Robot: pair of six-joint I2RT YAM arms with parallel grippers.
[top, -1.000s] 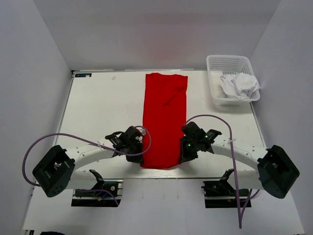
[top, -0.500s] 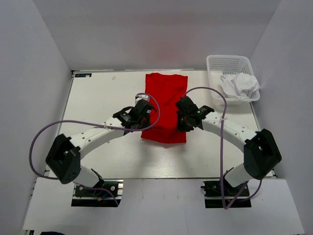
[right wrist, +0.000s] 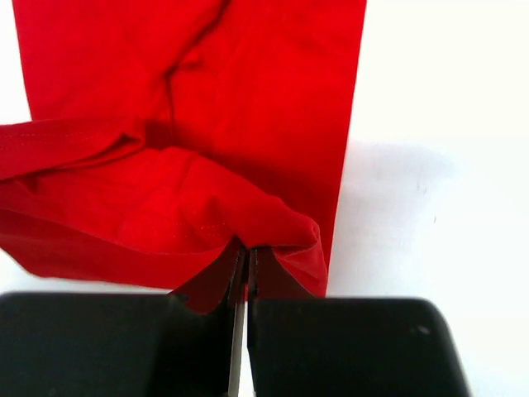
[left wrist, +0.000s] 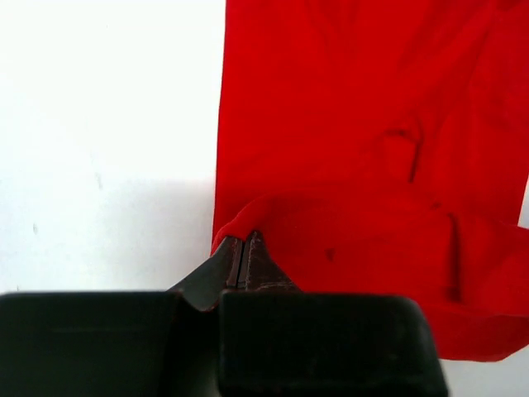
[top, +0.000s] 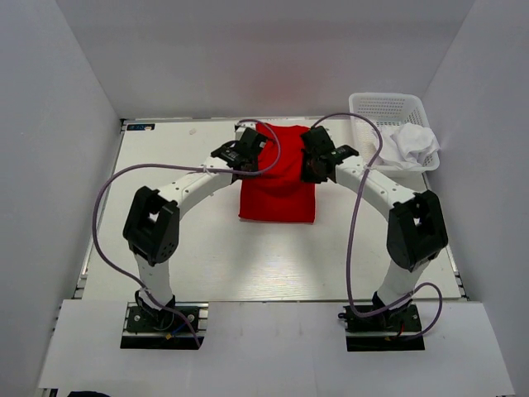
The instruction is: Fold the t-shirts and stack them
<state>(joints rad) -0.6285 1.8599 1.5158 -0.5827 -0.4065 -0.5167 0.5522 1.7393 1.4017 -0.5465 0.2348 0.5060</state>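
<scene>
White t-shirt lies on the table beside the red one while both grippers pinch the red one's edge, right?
No: the white t-shirt is crumpled in the mesh basket, per the top external view. The left gripper and right gripper do both pinch the red t-shirt at its edge.

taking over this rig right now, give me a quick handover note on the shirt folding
Tools: the left tool is shut on one corner of the bright red cloth t-shirt; the right tool is shut on the other corner of the same edge.
Where: the red t-shirt lies mid-table as a narrow strip, with its pinched edge doubled over the rest. The plain white cloth t-shirt sits crumpled in the white plastic mesh basket at the far right corner.
Done: the red t-shirt's sides look folded in, and the crosswise fold is under way.
Left: lay down and release the red one, then fold the white one and stack them.
</scene>
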